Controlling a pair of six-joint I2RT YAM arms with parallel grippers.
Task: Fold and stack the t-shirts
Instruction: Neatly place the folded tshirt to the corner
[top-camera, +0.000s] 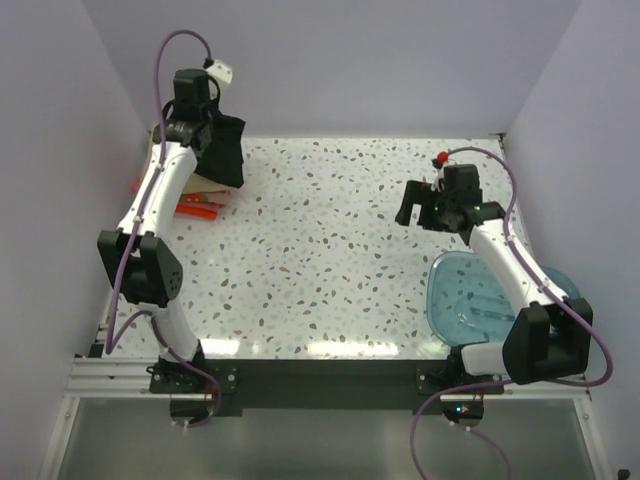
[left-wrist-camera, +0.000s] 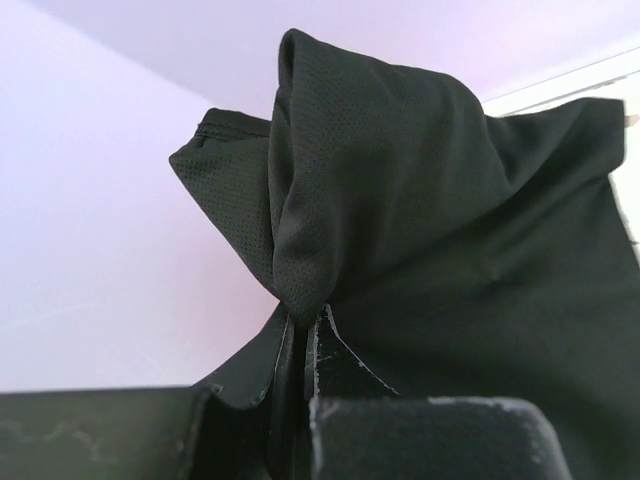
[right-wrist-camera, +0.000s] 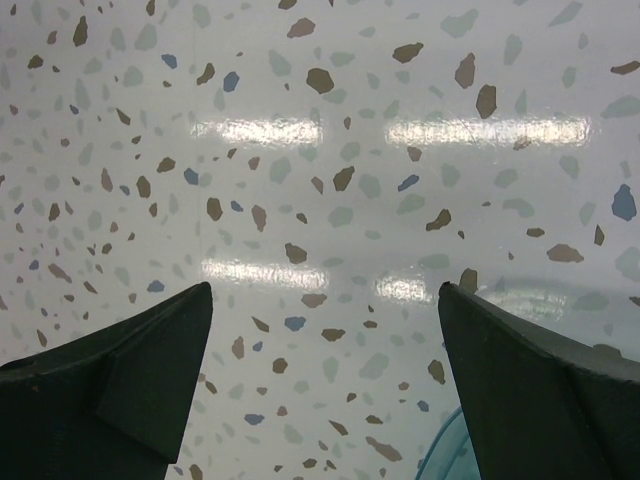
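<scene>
1. Your left claw (left-wrist-camera: 303, 345) is clamped on a bunched ridge of the black t-shirt (top-camera: 226, 152). The wrist view shows the cloth pinched tight between the jaws and rising in a peak above them.
2. From above, that shirt hangs off the raised left arm over the far-left corner of the counter (top-camera: 330, 250). It is folded into a compact panel. Whether its lower hem touches the pile beneath cannot be told.
3. Under and just beside the hanging cloth lies the tan-beige t-shirt (top-camera: 207, 190). The red-orange t-shirt (top-camera: 195, 208) peeks out at its near edge. The arm hides both in part, so you cannot judge whether either is folded.
4. Your right claw (right-wrist-camera: 325, 300) holds nothing. Its jaws stand wide apart above bare speckled counter on the right side, well apart from all three shirts.
5. The translucent teal bowl (top-camera: 465, 300) sits near the right arm, and its rim shows at the bottom of the right wrist view. It is no part of this job.
6. How late in the task you are cannot be settled from this. No folded shirt shows in the middle of the counter, and the state of the two shirts at the far left is unclear.
7. What is left is only partly clear. The black shirt must be laid on the pile and let go. Whether the other two still need folding cannot be told.
8. The single pinch grip leaves the cloth bunched, but the left claw alone can lay it on the pile.
</scene>
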